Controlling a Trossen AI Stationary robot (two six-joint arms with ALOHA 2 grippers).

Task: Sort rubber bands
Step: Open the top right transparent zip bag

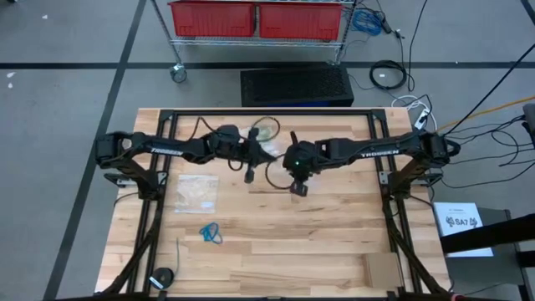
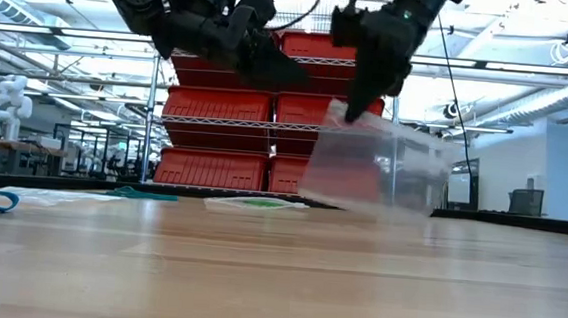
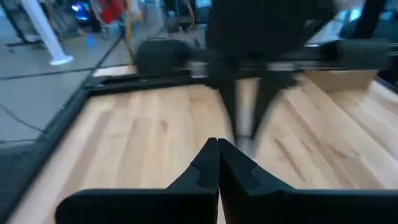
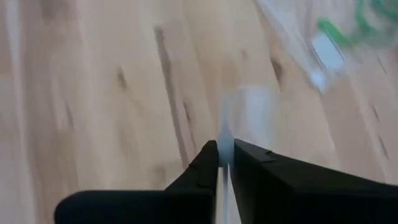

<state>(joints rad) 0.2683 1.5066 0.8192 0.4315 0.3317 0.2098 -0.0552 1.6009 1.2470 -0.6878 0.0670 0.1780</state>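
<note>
Wooden tabletop (image 1: 334,242) carries the work. Bright blue rubber bands (image 1: 210,232) lie loose on it, on the near side of a flat clear zip bag (image 1: 196,191); green rubber bands (image 2: 253,203) sit in another bag farther back. Right gripper (image 4: 225,149), well clear of the blue bands toward the table's middle, is clamped on the edge of a lifted clear bag (image 2: 378,171). Left gripper (image 3: 218,147), fingers together and empty, hangs beside it. Judgement: keep the bag's mouth steady and raised before loading bands.
</note>
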